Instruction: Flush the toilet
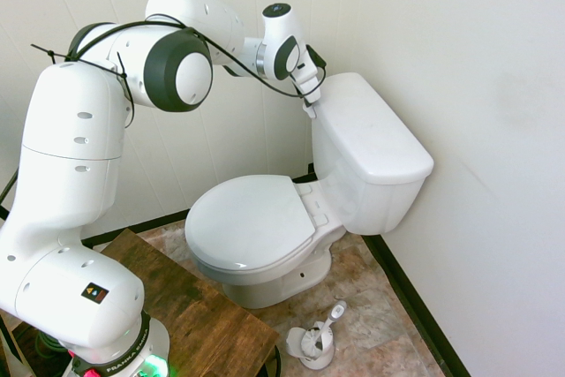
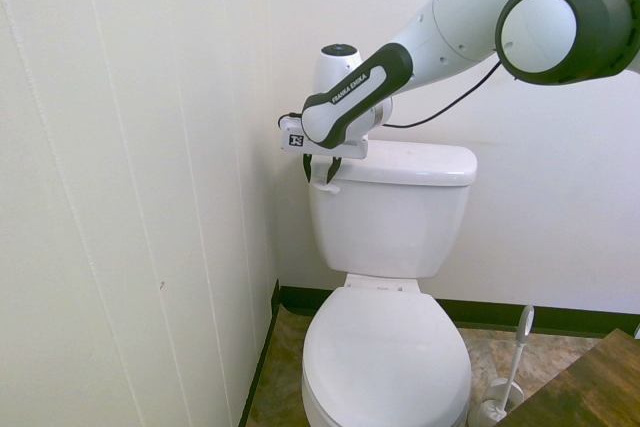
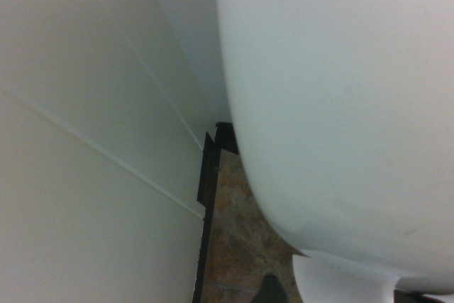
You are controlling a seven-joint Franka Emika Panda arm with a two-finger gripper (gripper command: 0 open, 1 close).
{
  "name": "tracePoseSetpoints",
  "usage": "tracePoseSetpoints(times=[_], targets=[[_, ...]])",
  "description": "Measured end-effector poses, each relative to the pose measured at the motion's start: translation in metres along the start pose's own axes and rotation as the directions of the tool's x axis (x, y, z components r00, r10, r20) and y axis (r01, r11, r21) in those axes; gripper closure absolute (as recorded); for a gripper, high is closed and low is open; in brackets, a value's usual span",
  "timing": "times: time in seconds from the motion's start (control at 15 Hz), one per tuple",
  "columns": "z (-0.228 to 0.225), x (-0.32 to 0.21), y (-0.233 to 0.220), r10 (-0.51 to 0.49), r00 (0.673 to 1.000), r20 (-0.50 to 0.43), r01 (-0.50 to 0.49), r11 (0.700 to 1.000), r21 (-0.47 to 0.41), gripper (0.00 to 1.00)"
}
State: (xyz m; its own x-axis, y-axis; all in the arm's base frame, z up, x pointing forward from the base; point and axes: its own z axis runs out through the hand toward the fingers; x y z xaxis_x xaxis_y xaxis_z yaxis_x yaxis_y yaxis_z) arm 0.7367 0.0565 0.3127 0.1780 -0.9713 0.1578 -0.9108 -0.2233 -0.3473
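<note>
Your jaws (image 2: 321,171) are spread at the flush lever (image 2: 326,188), front corner of the toilet (image 2: 392,217) tank by the panelled wall (image 2: 130,187). Lever's probably light, slick plastic, lightly sprung: press its outer end down, don't clamp; porcelain looks hard, chippable.

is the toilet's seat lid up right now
No, the lid lies flat, closed over the bowl of the toilet.
</note>
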Motion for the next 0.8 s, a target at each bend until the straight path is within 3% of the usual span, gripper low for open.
tracePoseSetpoints(times=[0.8], targets=[[0.023,0.009,0.008,0.047,0.999,-0.01,-0.048,0.998,-0.032,1.0]])
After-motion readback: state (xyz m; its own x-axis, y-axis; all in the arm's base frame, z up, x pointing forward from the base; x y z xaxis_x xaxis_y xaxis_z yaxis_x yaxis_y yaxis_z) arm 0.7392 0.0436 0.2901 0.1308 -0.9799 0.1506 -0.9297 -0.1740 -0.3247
